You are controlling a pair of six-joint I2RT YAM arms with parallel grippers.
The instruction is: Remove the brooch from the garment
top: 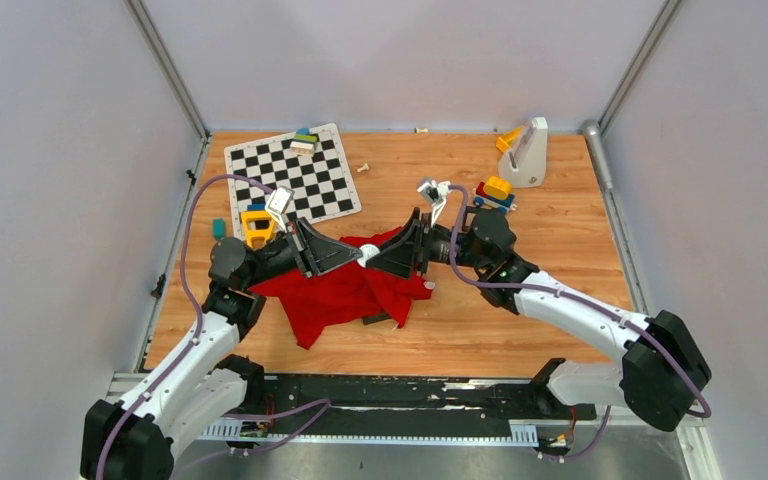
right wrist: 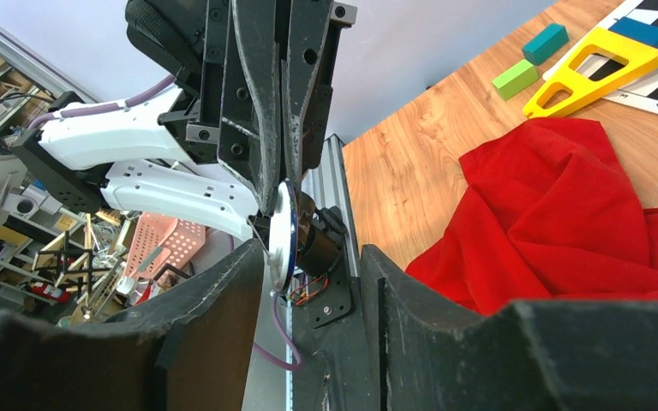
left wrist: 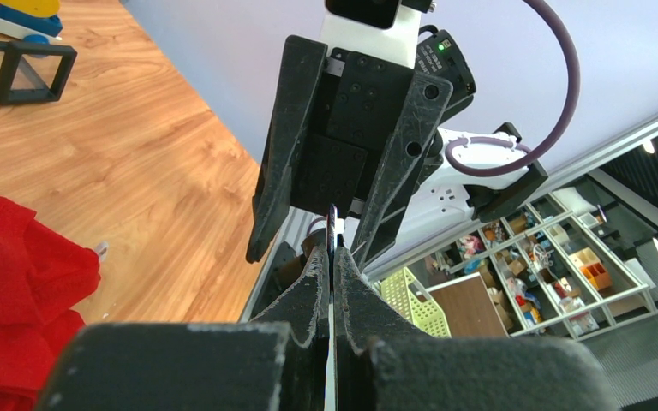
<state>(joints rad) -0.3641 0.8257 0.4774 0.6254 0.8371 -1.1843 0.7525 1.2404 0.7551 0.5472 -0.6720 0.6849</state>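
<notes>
Since your left gripper (left wrist: 331,257) pinches the brooch (right wrist: 283,235) edge-on above the red garment (top: 345,295), your right gripper (right wrist: 308,257), jaws spread around it, seems poised to take it.

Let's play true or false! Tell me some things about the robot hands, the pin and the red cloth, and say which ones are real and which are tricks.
1. The left hand is pinching the brooch. True.
2. The brooch is pinned to the red garment. False: it is held up between the two hands, apart from the cloth.
3. The right hand has its fingers spread open. True.
4. The garment is folded in a neat square. False: it lies crumpled on the wooden table, near the checkerboard.
</notes>
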